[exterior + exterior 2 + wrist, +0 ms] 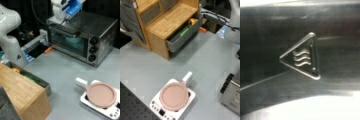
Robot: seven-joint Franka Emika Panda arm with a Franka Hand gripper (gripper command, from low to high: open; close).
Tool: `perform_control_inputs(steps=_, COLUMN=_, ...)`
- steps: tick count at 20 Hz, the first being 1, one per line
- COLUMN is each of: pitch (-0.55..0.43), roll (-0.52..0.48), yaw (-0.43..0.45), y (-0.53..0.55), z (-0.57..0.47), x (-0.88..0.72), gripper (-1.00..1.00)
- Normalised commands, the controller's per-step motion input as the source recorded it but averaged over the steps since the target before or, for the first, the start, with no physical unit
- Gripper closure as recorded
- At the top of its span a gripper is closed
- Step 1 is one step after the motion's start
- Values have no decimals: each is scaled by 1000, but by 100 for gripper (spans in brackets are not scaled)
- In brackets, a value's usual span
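Observation:
My gripper (66, 20), white with blue parts, hangs over the front left of the toaster oven's (100, 30) top, its tips close to the upper edge of the door. Behind the glass door sits a teal bowl (73, 40). The wrist view is filled by the oven's metal top, with an embossed triangle heat-warning mark (302, 56) right under the camera. My fingers do not show in the wrist view. In a front view only a corner of the oven (231, 92) shows at the right edge, and the gripper is out of sight there.
A pink pan (101, 95) (173, 96) with a white handle rests on a white cooker (110, 111) (191, 96). A wooden cabinet (22, 87) (170, 20) has an open grey drawer (40, 81) (182, 37) holding yellow and green items. An orange object (49, 49) lies by the oven.

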Motion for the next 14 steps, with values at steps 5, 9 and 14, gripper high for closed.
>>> perform_control_inputs(steps=5, pitch=-46, roll=187, yaw=-107, y=-69, z=-151, x=-79, gripper=-100)
perform_control_inputs(steps=9, pitch=-38, roll=191, yaw=-100, y=-65, z=-125, x=-90, gripper=-100)
perform_control_inputs(steps=14, pitch=-46, roll=190, yaw=-90, y=-37, z=-108, x=-93, gripper=-100)
